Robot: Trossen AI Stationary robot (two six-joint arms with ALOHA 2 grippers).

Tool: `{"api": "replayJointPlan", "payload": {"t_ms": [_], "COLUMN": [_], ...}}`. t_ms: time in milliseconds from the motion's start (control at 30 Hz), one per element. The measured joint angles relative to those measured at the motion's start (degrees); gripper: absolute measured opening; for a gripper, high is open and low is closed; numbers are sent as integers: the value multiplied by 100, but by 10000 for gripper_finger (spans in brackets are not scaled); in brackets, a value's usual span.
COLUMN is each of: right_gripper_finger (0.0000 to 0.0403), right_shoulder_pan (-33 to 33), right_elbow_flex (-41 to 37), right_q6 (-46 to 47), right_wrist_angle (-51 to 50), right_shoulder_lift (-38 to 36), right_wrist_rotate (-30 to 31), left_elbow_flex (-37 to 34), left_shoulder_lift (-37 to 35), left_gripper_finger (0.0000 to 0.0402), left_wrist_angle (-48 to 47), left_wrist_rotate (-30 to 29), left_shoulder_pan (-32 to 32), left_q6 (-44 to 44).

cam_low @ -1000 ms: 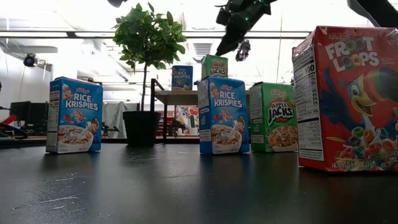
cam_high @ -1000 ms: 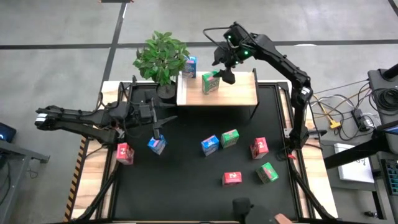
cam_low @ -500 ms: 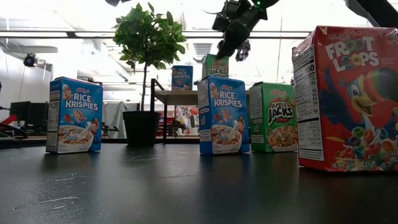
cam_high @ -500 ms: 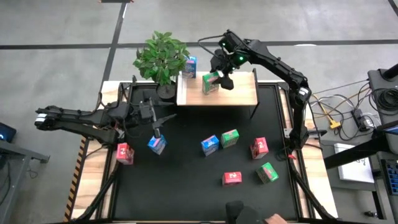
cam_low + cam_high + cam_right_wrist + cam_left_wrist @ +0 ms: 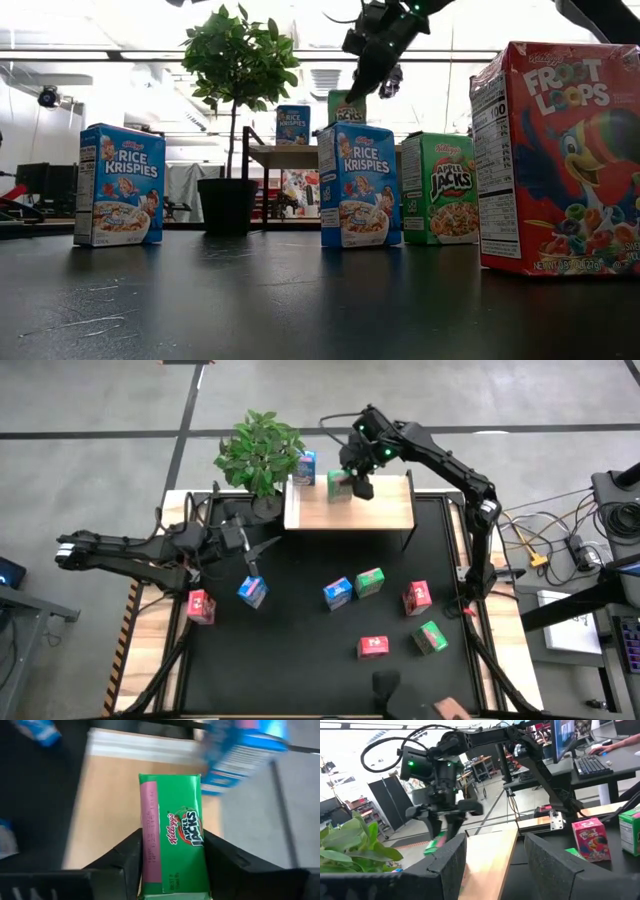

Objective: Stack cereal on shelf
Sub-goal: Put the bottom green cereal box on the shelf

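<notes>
Shelf (image 5: 375, 510) at the table's far edge carries my right gripper (image 5: 352, 482) over its left part, fingers closed against both sides of a green Apple Jacks box (image 5: 175, 840) there. A blue box (image 5: 304, 467) stands just left. My left gripper (image 5: 252, 557), half-open and empty, hangs near-left above a Rice Krispies box (image 5: 252, 592).

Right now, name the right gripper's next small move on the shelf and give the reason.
Probably set the box down beside the blue one. The right gripper has its fingers on both sides of the green Apple Jacks box on the wooden shelf, and the blue cereal box stands close beside it, so it only needs lining up there, not carrying anywhere.
</notes>
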Motion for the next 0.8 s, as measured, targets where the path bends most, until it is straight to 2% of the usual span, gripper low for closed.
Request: {"api": "replayJointPlan", "payload": {"t_ms": [167,267,500,800], "right_gripper_finger": [147,146,145,169], "right_shoulder_pan": [-329,-510,-634,-640], "right_elbow_flex": [0,-35,-192,-292], "right_q6": [30,128,119,-3], "right_wrist_angle": [370,477,500,583], "right_shoulder_lift": [-2,-4,-4,-4], "right_wrist_rotate": [-21,-237,-299,-161], "left_elbow_flex": [0,0,0,0], "left_shoulder_lift": [-9,-9,-9,-9], "left_gripper_finger": [184,184,184,184], "left_wrist_angle": [-12,-17,-20,-29], "left_wrist_rotate": [2,0,2,4], "left_shoulder_pan": [1,1,-1,-1], "left_q6": [-9,-61,-155,-157]}}
